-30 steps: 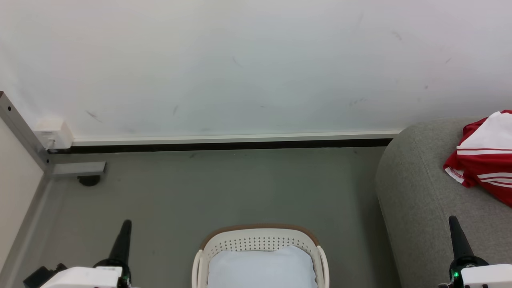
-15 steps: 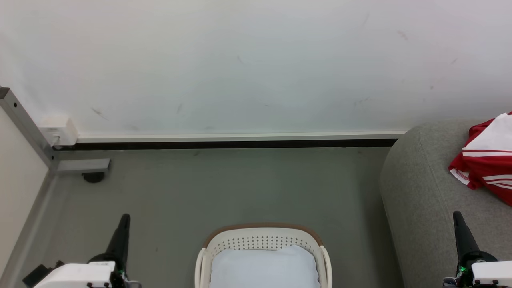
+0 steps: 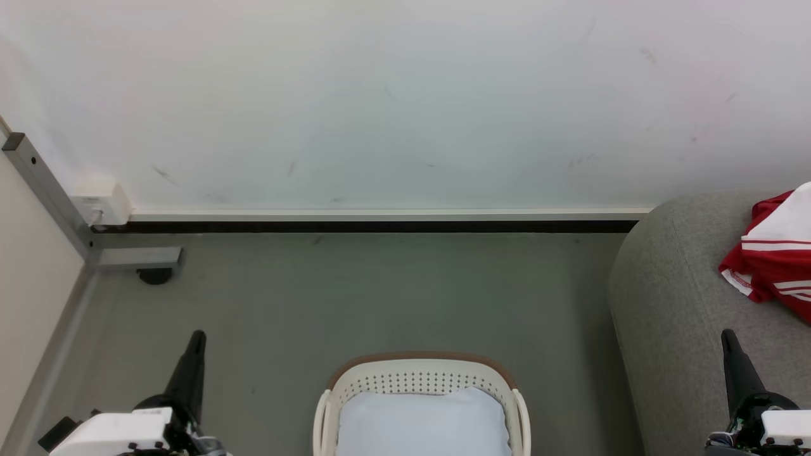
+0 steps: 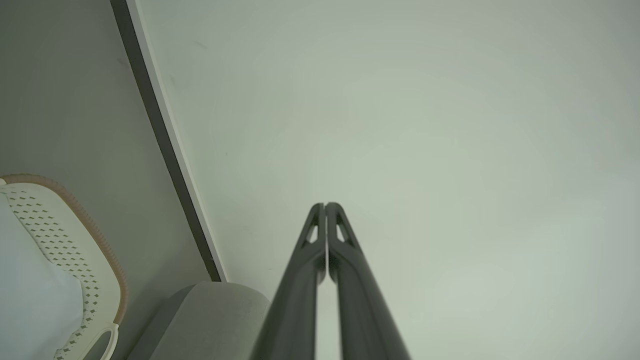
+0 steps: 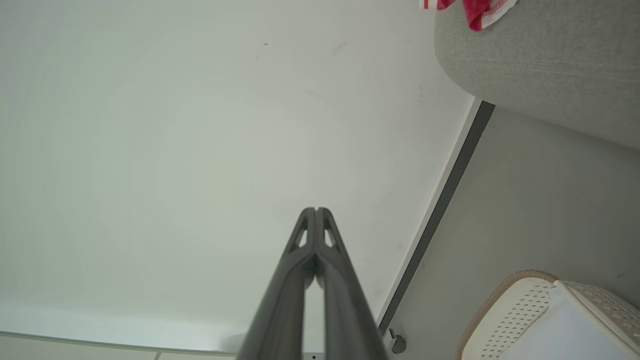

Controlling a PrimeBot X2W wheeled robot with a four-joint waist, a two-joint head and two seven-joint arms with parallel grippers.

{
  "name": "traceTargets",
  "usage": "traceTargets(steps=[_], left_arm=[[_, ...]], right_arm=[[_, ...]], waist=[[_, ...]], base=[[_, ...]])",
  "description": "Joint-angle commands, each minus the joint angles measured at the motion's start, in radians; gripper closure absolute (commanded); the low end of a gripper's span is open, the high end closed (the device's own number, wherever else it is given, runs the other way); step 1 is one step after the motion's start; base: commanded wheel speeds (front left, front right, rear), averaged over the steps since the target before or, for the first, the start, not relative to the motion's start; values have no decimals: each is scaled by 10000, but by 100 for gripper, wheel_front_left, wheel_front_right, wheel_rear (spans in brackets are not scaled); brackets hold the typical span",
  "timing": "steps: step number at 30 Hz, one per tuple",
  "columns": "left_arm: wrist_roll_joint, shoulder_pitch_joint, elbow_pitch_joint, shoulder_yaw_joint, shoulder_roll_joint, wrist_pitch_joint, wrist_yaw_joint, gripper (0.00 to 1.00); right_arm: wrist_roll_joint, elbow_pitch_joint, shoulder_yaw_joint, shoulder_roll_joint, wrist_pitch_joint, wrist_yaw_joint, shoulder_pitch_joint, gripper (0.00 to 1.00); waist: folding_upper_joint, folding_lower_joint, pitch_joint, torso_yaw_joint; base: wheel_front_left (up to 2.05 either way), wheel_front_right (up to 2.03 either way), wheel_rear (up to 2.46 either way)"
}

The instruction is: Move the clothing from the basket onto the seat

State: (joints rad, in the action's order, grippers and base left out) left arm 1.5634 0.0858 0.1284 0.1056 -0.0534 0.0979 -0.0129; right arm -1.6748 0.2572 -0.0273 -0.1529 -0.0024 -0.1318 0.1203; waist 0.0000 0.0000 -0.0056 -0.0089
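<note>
One piece of the clothing (image 3: 770, 256) shows, a red jersey w/ white stripes and a white panel. It lies crumpled on the seat (image 3: 671, 304) at the right edge of the head view, well apart from the basket (image 3: 418, 362). Basket stands on the floor (image 3: 380, 297) betw. the two arms. What shows of its inside holds a pale bluish pad (image 3: 421, 421); its near part is cut off, so can't tell if more clothing is left there. Left gripper (image 4: 325, 206) and right gripper (image 5: 316, 210) each have fingers pressed together tip to tip, nothing held, pointing toward the wall (image 3: 405, 95). Handling, as a judgement: the jersey fabric is prob. light, limp, a bit slick, not fragile. It'll drape and trail, so pinch a bunched fold near the middle, not a hem or sleeve, and lift clear of the brown rim. Leave the pad.
</note>
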Motion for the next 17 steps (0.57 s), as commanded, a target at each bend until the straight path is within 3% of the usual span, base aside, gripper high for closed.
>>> traceTargets(steps=[1,17], left_arm=[[205,154,-28,77,-4,82,-87,100],[550,185,-31,140,35,174,-85,100]], right_arm=[[-286,-75,-38,-104,-45,20,121,100],[-1021,-159,-369,-392,-245,21,132,100]], waist=[[0,0,5,22],[0,0,21,85]], base=[[0,0,0],[0,0,0]])
